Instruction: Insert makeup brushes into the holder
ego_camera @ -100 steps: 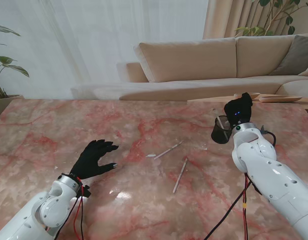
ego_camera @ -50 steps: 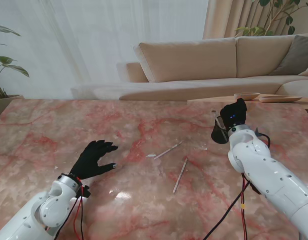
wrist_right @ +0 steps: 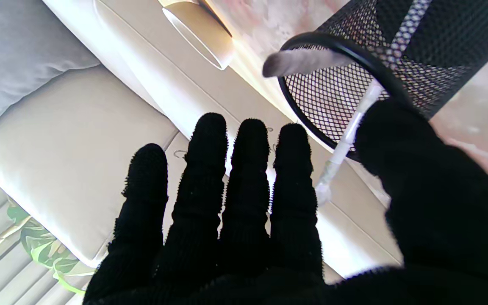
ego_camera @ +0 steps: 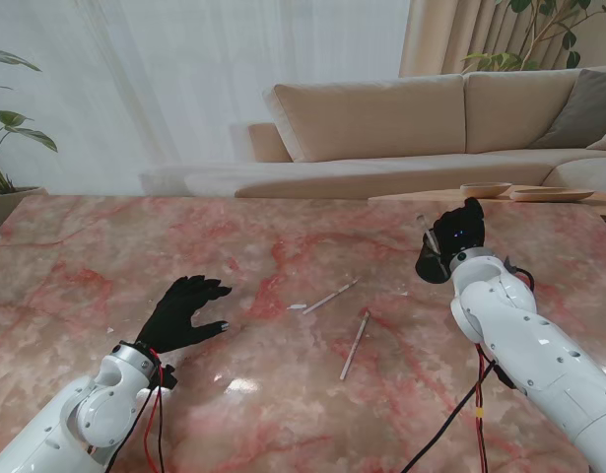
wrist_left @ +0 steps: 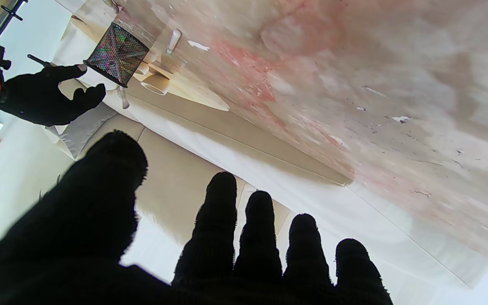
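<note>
My right hand (ego_camera: 458,229) is up at the mesh holder (ego_camera: 433,262) on the right side of the table, fingers spread and gripping nothing. Two brushes are already leaning inside it (thumb just beside one handle in the wrist view). Two more brushes (ego_camera: 354,345) lie loose mid-table, near each other. Left hand (ego_camera: 187,309) hovers open over the marble, holding nothing either.

I reckon the move now is pulling the right hand away cleanly: lift straight off so the thumb doesn't snag the handle or tip the holder.

Can't tell whether the thumb actually touches the brush, and the holder's right side is partly hidden behind my wrist from the stand view.
</note>
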Tool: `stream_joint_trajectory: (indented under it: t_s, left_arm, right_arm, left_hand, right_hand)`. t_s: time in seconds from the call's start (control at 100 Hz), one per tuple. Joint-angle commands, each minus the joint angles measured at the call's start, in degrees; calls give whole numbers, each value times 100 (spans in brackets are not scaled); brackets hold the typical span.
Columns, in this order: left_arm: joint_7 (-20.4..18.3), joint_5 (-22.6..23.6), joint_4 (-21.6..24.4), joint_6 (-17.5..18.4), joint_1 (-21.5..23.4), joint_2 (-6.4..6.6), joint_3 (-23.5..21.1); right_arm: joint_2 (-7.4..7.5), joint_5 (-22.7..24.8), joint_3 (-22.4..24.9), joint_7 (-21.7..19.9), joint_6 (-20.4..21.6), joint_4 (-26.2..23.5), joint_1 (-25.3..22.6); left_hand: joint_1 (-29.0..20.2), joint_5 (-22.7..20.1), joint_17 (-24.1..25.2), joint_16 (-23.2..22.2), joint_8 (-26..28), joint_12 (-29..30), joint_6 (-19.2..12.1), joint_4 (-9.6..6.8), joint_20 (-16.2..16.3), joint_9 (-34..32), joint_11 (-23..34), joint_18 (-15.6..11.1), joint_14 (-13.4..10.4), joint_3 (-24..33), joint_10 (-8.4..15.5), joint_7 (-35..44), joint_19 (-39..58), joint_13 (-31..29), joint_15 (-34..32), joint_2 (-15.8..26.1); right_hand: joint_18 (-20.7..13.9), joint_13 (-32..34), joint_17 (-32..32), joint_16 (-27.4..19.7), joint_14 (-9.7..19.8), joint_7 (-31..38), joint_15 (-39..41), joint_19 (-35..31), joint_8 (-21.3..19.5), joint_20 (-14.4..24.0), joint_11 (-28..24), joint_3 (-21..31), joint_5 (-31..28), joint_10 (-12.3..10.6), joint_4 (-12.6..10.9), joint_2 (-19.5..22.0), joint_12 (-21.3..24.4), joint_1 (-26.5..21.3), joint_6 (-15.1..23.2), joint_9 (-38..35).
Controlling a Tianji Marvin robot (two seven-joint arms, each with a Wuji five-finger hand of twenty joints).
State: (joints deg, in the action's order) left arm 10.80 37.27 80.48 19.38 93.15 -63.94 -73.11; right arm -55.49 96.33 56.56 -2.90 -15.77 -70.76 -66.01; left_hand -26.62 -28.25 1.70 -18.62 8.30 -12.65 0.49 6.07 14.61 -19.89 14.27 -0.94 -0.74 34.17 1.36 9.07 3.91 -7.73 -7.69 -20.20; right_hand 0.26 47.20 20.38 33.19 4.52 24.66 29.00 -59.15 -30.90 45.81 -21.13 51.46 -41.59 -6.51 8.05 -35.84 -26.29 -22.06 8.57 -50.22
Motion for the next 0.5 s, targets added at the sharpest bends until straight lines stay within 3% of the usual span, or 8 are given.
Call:
stream_joint_trajectory:
  t_s: [0.0,0.14,0.28,0.49]
  left_arm:
    - [1,16,25,-16,28,-1,6]
    - [-10,20,39,-21,31,1,3]
    - [-40,23,62,-27,36,7,-4]
    - [-71,62,130,-26,50,17,-22]
  right_arm:
    - [-6,14,36,-29,-1,-25,-63]
    - [-24,45,224,34,4,-152,-197]
    - [-58,169,566,103,68,-483,-470]
    - [-140,358,1163,180,241,-1269,-1057]
  left_hand:
    - [31,-36,-3,-18,-42,51,-8,-166,-58,-72,-141,-36,-145,-17,73,-73,-232,93,202,98]
    - [39,-39,-3,-20,-43,51,2,-163,-59,-70,-142,-33,-142,-11,71,-73,-229,91,197,94]
    - [45,-48,-4,-21,-42,50,-5,-163,-55,-80,-138,-29,-142,-4,76,-70,-222,85,193,85]
    - [55,-31,-2,-20,-45,51,-18,-160,-41,-69,-143,-26,-148,5,76,-78,-207,85,194,78]
  right_hand:
    - [60,-257,-180,-182,-116,-251,-188,229,-25,-147,82,-281,267,138,-249,188,147,219,-269,279]
    - [59,-1059,-696,-611,-159,-586,-866,876,68,-424,264,-1192,836,180,-464,646,380,524,-501,1033]
    - [78,-1372,-959,-882,-97,-740,-1236,1455,127,-740,419,-1283,1096,161,-523,769,589,788,-559,1380]
    - [97,-1180,-668,-889,-38,-769,-1262,1475,144,-742,451,-1302,1089,109,-538,758,631,906,-514,1321]
